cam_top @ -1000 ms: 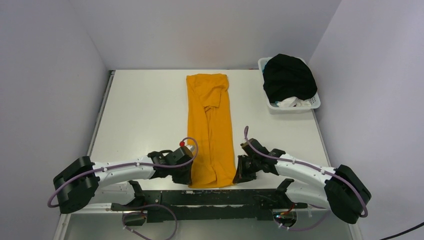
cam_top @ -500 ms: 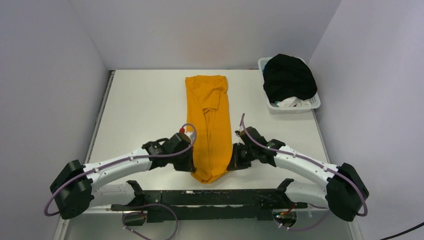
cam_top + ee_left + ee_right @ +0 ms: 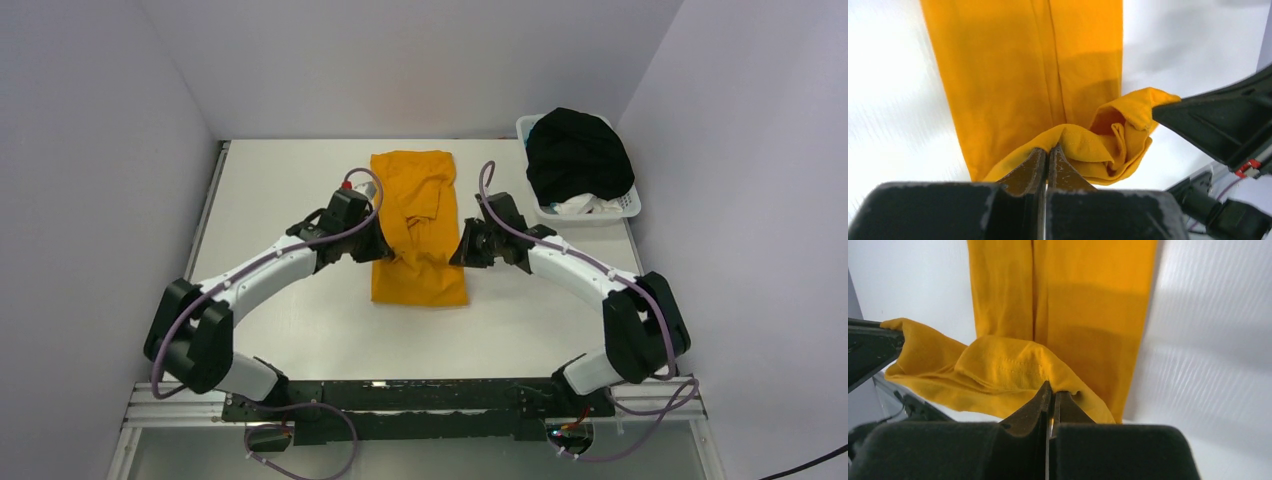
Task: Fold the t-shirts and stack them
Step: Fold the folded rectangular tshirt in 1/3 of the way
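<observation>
The mustard-orange t-shirt (image 3: 415, 200) lies as a long strip on the white table, its near end lifted and carried back over the rest. My left gripper (image 3: 383, 250) is shut on the hem's left corner (image 3: 1068, 142). My right gripper (image 3: 460, 250) is shut on the hem's right corner (image 3: 1013, 365). The hem sags in folds between the two grippers, above the flat part (image 3: 1023, 65) of the shirt. A black t-shirt (image 3: 578, 155) is heaped in the white basket (image 3: 628, 205) at the back right.
White cloth (image 3: 583, 205) shows under the black shirt in the basket. Pale walls close the table on the left, back and right. The arms' black base rail (image 3: 400, 400) runs along the near edge.
Both grippers have carried the shirt's near hem away from the front edge toward the table's middle. The shirt now looks about two-thirds as long, doubled over itself.
</observation>
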You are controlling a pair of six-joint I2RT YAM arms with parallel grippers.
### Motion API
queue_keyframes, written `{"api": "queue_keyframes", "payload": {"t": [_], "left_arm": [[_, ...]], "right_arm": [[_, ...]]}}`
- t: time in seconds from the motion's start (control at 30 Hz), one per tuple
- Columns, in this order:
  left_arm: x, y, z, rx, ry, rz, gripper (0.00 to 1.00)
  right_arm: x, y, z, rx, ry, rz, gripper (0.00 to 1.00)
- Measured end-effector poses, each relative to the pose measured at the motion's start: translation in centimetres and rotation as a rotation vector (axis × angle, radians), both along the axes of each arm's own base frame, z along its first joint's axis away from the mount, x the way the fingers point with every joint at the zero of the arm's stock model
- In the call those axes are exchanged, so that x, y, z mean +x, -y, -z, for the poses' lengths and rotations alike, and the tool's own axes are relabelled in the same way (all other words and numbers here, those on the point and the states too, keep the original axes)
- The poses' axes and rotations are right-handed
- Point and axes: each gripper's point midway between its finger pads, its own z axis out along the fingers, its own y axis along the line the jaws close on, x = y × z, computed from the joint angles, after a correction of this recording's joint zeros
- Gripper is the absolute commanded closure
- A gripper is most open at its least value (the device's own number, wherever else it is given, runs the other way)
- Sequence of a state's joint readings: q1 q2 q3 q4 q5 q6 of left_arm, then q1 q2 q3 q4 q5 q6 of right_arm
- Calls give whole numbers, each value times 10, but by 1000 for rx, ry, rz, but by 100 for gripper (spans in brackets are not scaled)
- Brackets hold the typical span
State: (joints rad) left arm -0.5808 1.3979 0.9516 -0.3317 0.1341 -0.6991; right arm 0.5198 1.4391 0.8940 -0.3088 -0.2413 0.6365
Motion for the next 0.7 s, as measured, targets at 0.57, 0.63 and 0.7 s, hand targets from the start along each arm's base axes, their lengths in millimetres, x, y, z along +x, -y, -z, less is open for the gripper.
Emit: {"api": "queue_keyframes", "payload": {"t": [0.57,0.63,0.7], "left_arm": [[86,-29,21,77,-6,-118,100],[94,-32,25,85,-10,-124,100],[101,-34,30,93,-16,-126,100]], "right_arm": [[98,-3,14,-44,86,84,100],[105,-1,15,-56,95,98,100],[111,1,16,-59,101,105,100]]}}
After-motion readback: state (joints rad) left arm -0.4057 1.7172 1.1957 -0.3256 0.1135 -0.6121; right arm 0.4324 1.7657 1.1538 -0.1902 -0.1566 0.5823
